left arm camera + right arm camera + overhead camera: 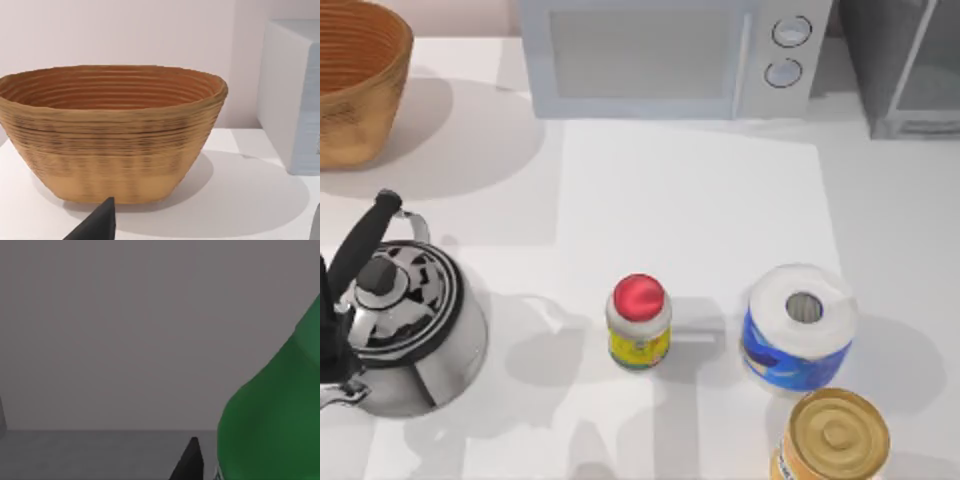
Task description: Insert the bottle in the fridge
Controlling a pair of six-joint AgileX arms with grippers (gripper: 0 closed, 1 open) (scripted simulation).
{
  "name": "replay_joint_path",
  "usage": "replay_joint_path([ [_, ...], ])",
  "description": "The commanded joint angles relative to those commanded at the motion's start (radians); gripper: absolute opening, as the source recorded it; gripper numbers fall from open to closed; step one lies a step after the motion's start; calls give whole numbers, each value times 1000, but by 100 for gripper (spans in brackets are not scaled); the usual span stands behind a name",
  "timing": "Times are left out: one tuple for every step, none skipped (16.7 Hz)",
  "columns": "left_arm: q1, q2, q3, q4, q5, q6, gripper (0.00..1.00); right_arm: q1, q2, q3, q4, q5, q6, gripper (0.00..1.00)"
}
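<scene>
From above, the white table (690,200) carries a red-capped jar (639,322) at centre, a paper towel roll (798,325) to its right, a gold-lidded can (831,437) at the lower right edge and a steel kettle (405,325) at the left. A woven basket (355,80) sits at the upper left, a white microwave (670,55) along the back, and the fridge (905,65) in the upper right corner. The left wrist camera faces the basket (112,132) close up, the microwave's side (292,95) beyond it and one dark fingertip (102,222) in front; whether that gripper is released or clenched cannot be told. The right wrist camera shows the green bottle (275,410) right beside a dark fingertip (190,462), before a plain grey wall; the grasp itself is out of sight.
</scene>
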Motion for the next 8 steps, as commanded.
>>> replay_joint_path([
  [0, 0, 0, 0, 0, 0, 100, 0, 0, 0, 0, 0, 0, 1],
  [0, 0, 0, 0, 0, 0, 100, 0, 0, 0, 0, 0, 0, 1],
  [0, 0, 0, 0, 0, 0, 100, 0, 0, 0, 0, 0, 0, 1],
  [0, 0, 0, 0, 0, 0, 100, 0, 0, 0, 0, 0, 0, 8],
  [0, 0, 0, 0, 0, 0, 100, 0, 0, 0, 0, 0, 0, 16],
  [0, 0, 0, 0, 0, 0, 100, 0, 0, 0, 0, 0, 0, 23],
  [0, 0, 0, 0, 0, 0, 100, 0, 0, 0, 0, 0, 0, 31],
  [0, 0, 0, 0, 0, 0, 100, 0, 0, 0, 0, 0, 0, 38],
])
